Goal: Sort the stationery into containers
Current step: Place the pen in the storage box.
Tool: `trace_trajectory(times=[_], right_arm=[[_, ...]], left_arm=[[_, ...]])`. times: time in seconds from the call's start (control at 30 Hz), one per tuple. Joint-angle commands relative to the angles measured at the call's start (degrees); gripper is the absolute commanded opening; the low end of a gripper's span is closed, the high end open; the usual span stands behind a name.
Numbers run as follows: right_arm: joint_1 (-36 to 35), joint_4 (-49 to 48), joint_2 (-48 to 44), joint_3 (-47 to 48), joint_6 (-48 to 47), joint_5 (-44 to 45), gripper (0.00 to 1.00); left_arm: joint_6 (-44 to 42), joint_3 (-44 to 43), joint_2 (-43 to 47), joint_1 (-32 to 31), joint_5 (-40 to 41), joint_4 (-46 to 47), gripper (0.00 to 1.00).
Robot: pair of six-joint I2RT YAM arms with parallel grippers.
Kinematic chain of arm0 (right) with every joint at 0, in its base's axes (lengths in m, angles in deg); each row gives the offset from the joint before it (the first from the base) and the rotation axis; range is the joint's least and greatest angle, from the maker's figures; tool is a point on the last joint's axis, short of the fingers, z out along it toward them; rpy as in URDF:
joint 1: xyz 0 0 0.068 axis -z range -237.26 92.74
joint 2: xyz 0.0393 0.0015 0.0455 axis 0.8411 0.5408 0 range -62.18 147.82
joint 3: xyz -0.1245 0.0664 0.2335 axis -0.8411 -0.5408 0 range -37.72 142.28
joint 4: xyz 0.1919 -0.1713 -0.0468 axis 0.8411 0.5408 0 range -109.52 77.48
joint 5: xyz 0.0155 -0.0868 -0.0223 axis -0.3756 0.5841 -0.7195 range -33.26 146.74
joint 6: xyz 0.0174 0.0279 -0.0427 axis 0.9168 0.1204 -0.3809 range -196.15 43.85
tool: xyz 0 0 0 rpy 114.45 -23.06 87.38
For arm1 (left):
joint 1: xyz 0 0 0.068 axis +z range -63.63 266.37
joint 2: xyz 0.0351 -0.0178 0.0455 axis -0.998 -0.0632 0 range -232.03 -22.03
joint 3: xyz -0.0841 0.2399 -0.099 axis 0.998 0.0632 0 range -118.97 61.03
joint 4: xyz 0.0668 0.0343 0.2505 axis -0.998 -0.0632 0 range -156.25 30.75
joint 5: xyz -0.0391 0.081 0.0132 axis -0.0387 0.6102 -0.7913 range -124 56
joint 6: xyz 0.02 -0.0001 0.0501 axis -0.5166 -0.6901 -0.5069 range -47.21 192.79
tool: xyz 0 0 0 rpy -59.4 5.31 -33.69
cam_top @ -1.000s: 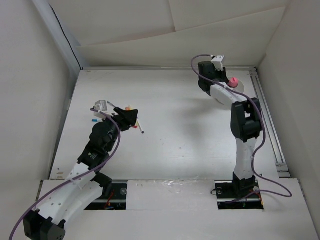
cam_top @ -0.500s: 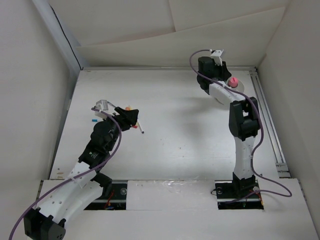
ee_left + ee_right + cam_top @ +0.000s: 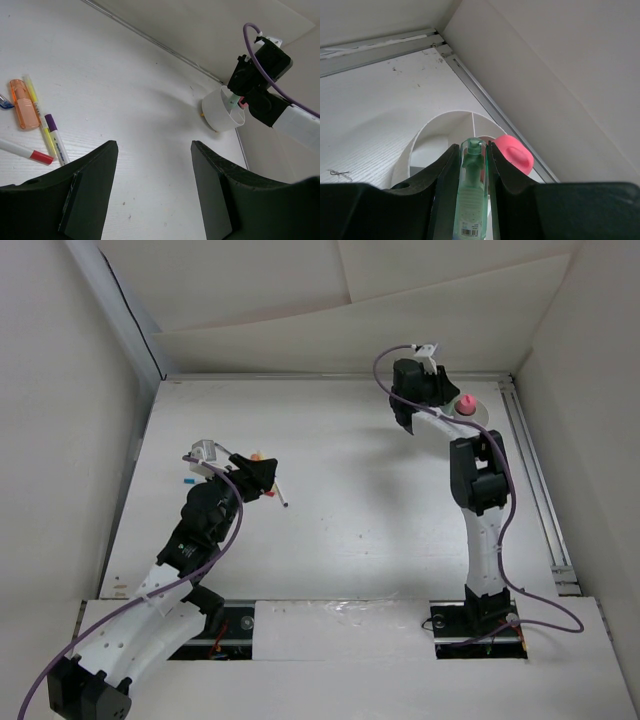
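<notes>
**Two hands, one pen poised**

Several pens (image 3: 56, 145) lie grouped on the worktop (image 3: 125, 100) at left, unsorted. The left hand (image 3: 152, 190) hangs near them, fingers apart and empty. At far right, the right hand (image 3: 472, 165) is clamped on a green pen (image 3: 471, 200) above the white cup (image 3: 427, 135), beside the pink-capped tube (image 3: 515, 152), seemingly to drop it in.

We find no wording we can read. The green pen (image 3: 471, 200) in the right claw (image 3: 472, 150) bears a small barcode label (image 3: 469, 232), its digits too tiny to make out. The purple-capped marker (image 3: 56, 139) on the bench (image 3: 125, 100) shows dark print, too blurred to read.
</notes>
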Motion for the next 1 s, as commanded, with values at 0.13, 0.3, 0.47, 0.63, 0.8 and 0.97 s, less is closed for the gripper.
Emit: trace_trajectory(times=[0.13,0.3,0.47,0.63,0.8,0.97], right_arm=[[-0.14,-9.75,0.28,-0.31,-5.1,1.95,0.12],[-0.14,-10.81,0.8,-1.37,-5.63,1.95,0.15],[-0.14,-11.34,1.33,-1.37,-5.63,1.95,0.16],[-0.14,-12.56,0.81,-3.21,-5.63,1.95,0.24],[-0.14,-13.09,-0.25,-4.36,-5.63,1.95,0.27],[-0.75,-13.09,-1.31,-6.02,-5.1,2.48,0.31]], left_arm=[[0.22,0.52,0.74,0.26,0.45,2.67,0.57],[0.22,0.52,0.74,0.26,0.46,2.67,0.57],[0.22,0.52,0.74,0.26,0.46,2.67,0.57],[0.22,0.52,0.74,0.26,0.46,2.67,0.57],[0.22,0.52,0.74,0.26,0.46,2.67,0.57],[0.22,0.52,0.74,0.26,0.46,2.67,0.57]])
